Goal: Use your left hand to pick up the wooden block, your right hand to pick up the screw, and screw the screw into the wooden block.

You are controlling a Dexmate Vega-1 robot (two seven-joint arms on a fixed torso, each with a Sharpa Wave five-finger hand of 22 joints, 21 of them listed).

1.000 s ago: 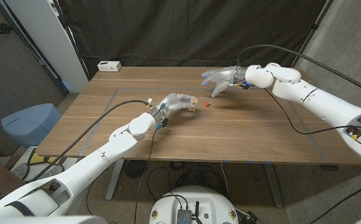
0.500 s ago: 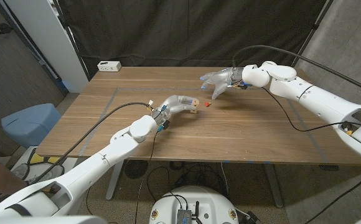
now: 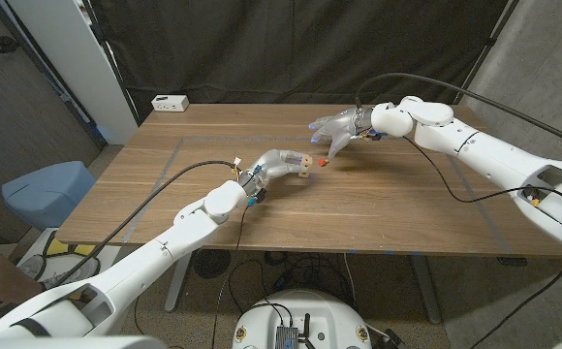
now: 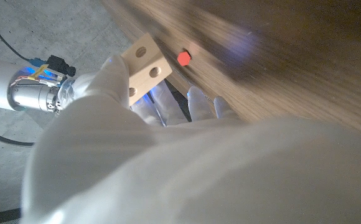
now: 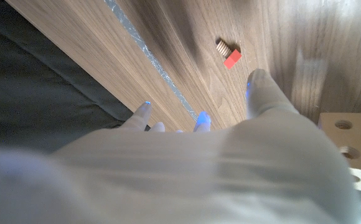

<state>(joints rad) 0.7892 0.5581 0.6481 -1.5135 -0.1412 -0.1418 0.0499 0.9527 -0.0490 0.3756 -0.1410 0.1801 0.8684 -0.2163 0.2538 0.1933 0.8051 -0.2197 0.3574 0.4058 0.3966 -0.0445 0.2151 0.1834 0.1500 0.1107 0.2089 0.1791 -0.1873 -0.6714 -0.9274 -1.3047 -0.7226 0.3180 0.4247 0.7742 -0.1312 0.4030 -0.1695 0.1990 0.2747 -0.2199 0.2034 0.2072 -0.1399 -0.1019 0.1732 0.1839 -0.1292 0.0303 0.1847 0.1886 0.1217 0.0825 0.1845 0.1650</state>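
Grained wooden table (image 3: pixel 378 199), left hand (image 3: pixel 279 163) gripping pale holed wooden block (image 3: pixel 302 166), red-capped screw (image 3: pixel 323 164) beside, right hand (image 3: pixel 337 126) fingers spread.

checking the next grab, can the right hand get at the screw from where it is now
Probably yes. The screw lies bare on the table with nothing over it, just ahead of the right hand, whose fingers are spread. The wooden block in the left hand sits close beside it, so the way in is tight on that side.

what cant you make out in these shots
- Head view: the screw is too small to show its thread.
- Left wrist view: the left hand hides part of the wooden block.
- Right wrist view: the right hand is blurred; the block is cut off by the picture's edge.
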